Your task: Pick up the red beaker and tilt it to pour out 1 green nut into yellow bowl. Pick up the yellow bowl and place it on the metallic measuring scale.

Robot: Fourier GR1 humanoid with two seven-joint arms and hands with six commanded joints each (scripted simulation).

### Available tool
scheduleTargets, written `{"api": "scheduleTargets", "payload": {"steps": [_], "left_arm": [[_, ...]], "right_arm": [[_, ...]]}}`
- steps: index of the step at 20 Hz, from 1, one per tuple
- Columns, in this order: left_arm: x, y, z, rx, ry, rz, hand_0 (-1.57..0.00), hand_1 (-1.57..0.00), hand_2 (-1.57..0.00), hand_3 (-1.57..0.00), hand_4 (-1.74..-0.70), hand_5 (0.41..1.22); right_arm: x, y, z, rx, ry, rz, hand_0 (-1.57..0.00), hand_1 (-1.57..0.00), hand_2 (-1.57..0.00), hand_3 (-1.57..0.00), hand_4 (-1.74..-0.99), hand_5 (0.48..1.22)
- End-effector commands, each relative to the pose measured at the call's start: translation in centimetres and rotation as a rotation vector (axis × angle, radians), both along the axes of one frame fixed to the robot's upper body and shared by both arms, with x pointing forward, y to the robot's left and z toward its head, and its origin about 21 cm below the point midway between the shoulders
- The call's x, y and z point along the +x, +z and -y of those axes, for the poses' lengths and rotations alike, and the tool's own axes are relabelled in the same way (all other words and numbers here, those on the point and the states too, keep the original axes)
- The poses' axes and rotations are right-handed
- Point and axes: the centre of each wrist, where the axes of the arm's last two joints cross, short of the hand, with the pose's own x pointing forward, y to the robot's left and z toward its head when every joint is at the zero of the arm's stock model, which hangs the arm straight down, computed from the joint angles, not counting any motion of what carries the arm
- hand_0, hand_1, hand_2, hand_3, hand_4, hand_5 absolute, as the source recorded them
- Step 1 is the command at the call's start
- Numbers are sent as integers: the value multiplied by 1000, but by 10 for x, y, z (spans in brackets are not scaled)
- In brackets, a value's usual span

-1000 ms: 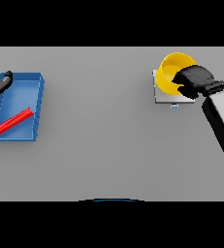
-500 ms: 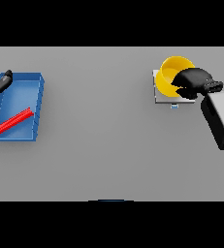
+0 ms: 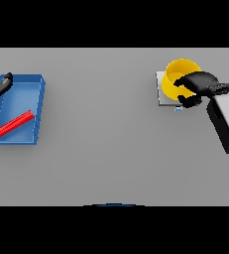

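Matt grey table (image 3: 111, 149); smooth plastic-looking yellow bowl (image 3: 178, 74) at two o'clock on a pale metallic scale (image 3: 161, 92); blue tray (image 3: 22, 94) at nine o'clock looks matt.

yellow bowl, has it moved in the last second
Yes. The yellow bowl has shifted slightly toward the robot over the metallic scale, covering it, with the right hand curled over its rim.

Over the past second, the right hand (image 3: 198, 85) has eased slightly off the yellow bowl (image 3: 178, 77), toward the robot.
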Motion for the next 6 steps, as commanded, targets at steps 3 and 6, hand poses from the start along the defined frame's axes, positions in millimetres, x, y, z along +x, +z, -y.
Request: {"api": "scheduleTargets", "payload": {"steps": [3, 6], "left_arm": [[1, 6, 1, -5, -3, 13, 1, 1, 1, 1, -722, 697], [1, 6, 2, -6, -7, 15, 1, 1, 1, 1, -720, 693]], "right_arm": [[-1, -4, 2, -18, -31, -20, -77, -124, -202, -352, -1431, 799], [0, -2, 3, -15, -47, -28, -39, -63, -103, -272, -1410, 759]]}}
